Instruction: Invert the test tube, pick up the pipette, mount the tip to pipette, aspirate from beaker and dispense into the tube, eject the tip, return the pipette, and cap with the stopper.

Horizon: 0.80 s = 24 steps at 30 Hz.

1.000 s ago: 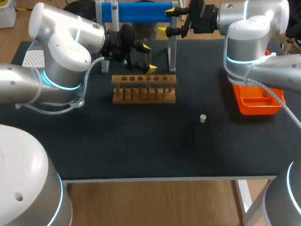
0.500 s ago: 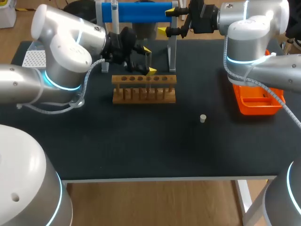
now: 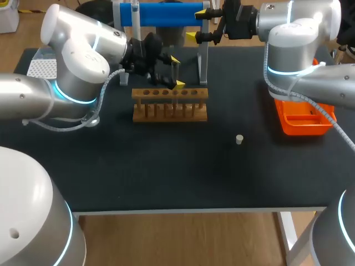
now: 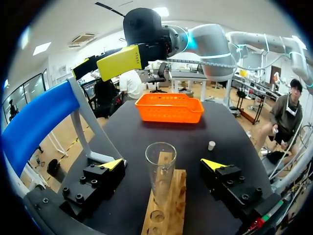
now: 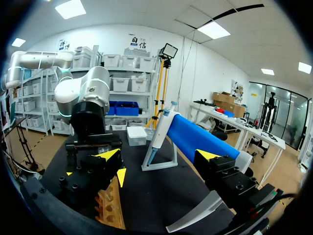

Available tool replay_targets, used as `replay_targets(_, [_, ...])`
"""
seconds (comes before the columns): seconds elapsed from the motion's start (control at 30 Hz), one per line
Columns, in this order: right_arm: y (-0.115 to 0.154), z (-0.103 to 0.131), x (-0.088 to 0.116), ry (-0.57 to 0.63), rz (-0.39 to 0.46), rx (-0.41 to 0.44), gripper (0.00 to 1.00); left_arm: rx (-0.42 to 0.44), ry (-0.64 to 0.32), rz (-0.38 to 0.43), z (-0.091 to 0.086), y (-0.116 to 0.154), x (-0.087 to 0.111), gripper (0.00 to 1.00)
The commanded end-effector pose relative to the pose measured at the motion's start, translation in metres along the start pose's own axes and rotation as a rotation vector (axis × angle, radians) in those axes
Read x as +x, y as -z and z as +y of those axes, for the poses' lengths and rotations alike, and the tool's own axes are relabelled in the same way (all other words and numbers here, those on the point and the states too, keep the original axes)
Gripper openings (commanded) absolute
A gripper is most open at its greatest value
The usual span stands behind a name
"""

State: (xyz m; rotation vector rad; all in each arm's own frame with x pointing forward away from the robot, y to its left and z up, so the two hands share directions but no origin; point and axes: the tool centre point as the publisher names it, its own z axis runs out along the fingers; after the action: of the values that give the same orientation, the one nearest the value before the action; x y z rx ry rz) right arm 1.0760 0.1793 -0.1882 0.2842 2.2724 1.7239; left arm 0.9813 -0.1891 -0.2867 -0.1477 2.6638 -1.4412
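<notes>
Test tube (image 4: 160, 169): clear glass, upright, open mouth up, seated in a hole of the wooden rack (image 4: 168, 196). Left gripper (image 4: 162, 163): fingers spread wide either side of the tube, no contact. Right gripper (image 5: 158, 155): fingers parted, holding nothing.

A wooden rack (image 3: 170, 104) sits on the black counter (image 3: 166, 166) under the left tool (image 3: 176, 71); an orange bin (image 3: 302, 119) lies well ahead.

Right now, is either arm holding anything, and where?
Nothing: the clear glass test tube stands untouched between open jaws of the left gripper; right gripper empty.
</notes>
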Motion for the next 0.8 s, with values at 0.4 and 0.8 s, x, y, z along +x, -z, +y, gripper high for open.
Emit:
replay_targets(0.4, [0.0001,-0.0006,0.0013,0.001,-0.005,-0.002,1.0,-0.02,-0.008,0.021,0.0026,-0.0092,-0.0049,1.0])
replay_targets(0.8, [0.0001,-0.0006,0.0013,0.001,-0.005,-0.002,1.0,-0.035,-0.016,0.03,0.0032,-0.013,-0.0052,1.0])
